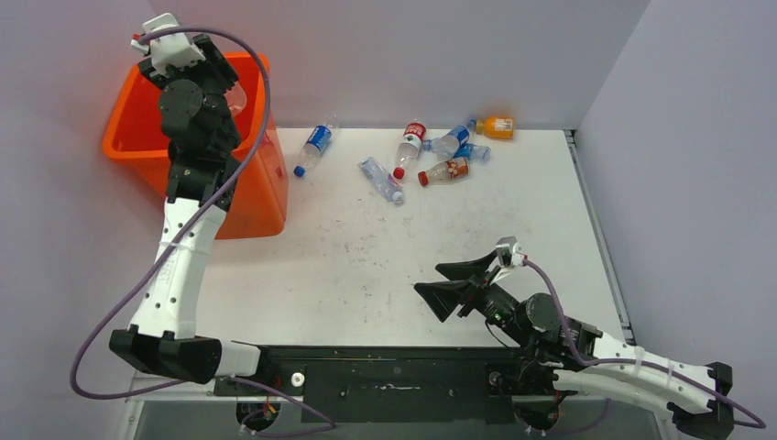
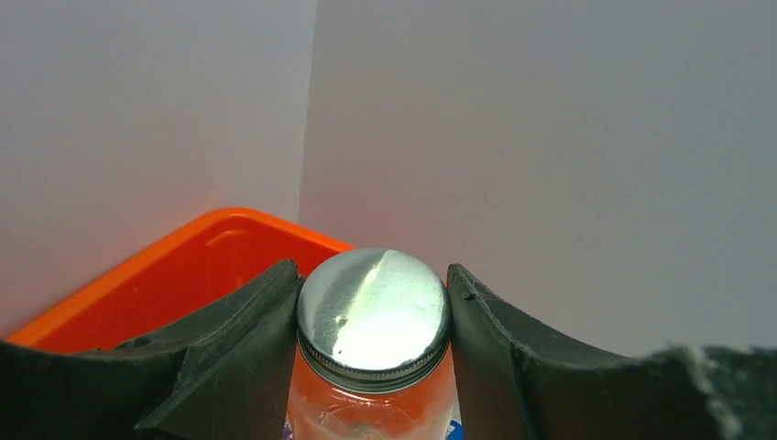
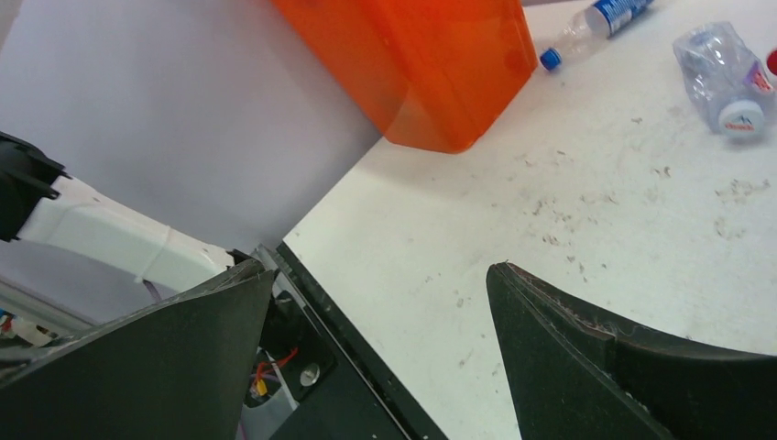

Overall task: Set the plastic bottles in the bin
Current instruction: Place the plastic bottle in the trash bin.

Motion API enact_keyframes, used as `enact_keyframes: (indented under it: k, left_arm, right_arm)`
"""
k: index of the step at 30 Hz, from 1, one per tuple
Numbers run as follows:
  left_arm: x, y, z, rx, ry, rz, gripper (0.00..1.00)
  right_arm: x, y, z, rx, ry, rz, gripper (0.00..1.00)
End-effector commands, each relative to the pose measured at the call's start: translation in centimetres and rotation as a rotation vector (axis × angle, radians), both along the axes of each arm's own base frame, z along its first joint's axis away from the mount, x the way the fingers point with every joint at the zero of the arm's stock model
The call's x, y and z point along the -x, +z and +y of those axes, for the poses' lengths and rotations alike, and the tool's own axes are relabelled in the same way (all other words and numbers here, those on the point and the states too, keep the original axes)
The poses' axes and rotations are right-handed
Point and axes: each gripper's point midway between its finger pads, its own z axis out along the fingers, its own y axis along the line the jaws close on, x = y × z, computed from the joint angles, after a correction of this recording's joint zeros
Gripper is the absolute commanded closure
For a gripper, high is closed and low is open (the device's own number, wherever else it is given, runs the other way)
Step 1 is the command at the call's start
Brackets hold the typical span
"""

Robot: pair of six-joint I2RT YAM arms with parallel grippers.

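My left gripper (image 1: 223,90) is raised over the orange bin (image 1: 128,128) and is shut on a clear bottle (image 2: 371,316). The bottle's round silvery end faces the wrist camera, and the fingers (image 2: 238,321) press it on both sides, with the bin's rim (image 2: 183,261) behind. Several plastic bottles lie at the table's far side: a blue-labelled one (image 1: 316,147), a crushed clear one (image 1: 380,179), a red-labelled one (image 1: 410,147) and an orange one (image 1: 495,126). My right gripper (image 1: 451,282) hovers open and empty well above the near table.
The bin (image 3: 431,55) stands at the table's far left corner against the wall. In the right wrist view, a blue-capped bottle (image 3: 596,20) and the crushed bottle (image 3: 728,78) lie beyond the open right gripper (image 3: 380,275). The black base rail (image 1: 385,367) runs along the near edge.
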Motion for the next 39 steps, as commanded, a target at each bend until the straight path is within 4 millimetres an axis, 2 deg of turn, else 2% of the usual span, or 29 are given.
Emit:
enact_keyframes:
  k: [1,5,8,11,12,14,15,16,17,19,22,26,29,32,36,39]
  left_arm:
    - [-1.0,2.5,2.3,0.076,0.051,-0.214,1.0]
    - [-3.8,-0.7,2.8,0.087,0.078,-0.165,1.0]
    - [-4.6,-3.7,3.4,0.102,0.108,-0.134,1.0]
    - [-5.1,-4.8,4.5,0.12,0.105,-0.134,1.0]
    - [-5.4,-4.9,4.5,0.124,0.097,-0.125,0.91]
    - [-5.6,-4.6,4.0,0.114,0.061,-0.115,0.47]
    - [-5.3,-4.1,3.6,0.115,0.041,-0.127,0.22]
    - [-4.8,-3.3,3.1,0.118,0.017,-0.145,0.0]
    - [-4.3,-2.4,2.2,0.115,-0.018,-0.16,0.04]
    - [-2.8,-0.9,-0.2,0.088,-0.077,-0.154,0.04]
    - [1.0,0.6,-5.5,0.034,-0.198,-0.174,0.04]
    - [5.4,-0.3,-11.6,-0.057,-0.388,-0.136,0.04]
    - [7.5,-2.8,-15.9,-0.132,-0.61,-0.026,0.04]
    - [8.6,-8.7,-19.8,-0.284,-0.798,0.191,0.04]
    - [9.8,-18.4,-20.9,-0.408,-0.885,0.498,0.04]
    - [11.5,-22.2,-20.8,-0.371,-0.935,0.541,0.04]
  right_arm:
    - [-0.6,-0.9,-0.6,-0.021,-0.053,0.042,0.1]
    - [-2.0,-2.0,-3.2,-0.045,-0.187,0.072,0.1]
    - [-2.6,-2.4,-5.6,-0.117,-0.27,0.092,0.1]
    - [-2.6,-2.5,-7.0,-0.181,-0.299,0.086,0.1]
    - [-2.5,-2.5,-7.1,-0.186,-0.295,0.075,0.1]
    - [-2.2,-2.7,-7.0,-0.153,-0.274,0.047,0.1]
    - [-2.1,-2.8,-6.9,-0.137,-0.266,0.045,0.1]
    - [-2.1,-2.9,-6.8,-0.115,-0.263,0.044,0.1]
    - [-2.1,-3.3,-6.6,-0.08,-0.262,0.048,0.1]
    - [-2.2,-2.9,-6.4,-0.047,-0.264,0.047,0.1]
    - [-2.6,-2.7,-6.1,-0.017,-0.283,0.049,0.1]
    - [-3.7,-3.2,-5.6,0.068,-0.335,0.047,0.1]
    - [-5.1,-3.9,-5.5,0.175,-0.413,0.048,0.1]
    - [-6.5,-3.7,-4.7,0.275,-0.466,0.029,0.1]
    - [-8.3,-2.9,-2.3,0.327,-0.46,0.005,0.1]
    - [-11.7,-3.4,-2.1,0.348,-0.492,0.074,0.1]
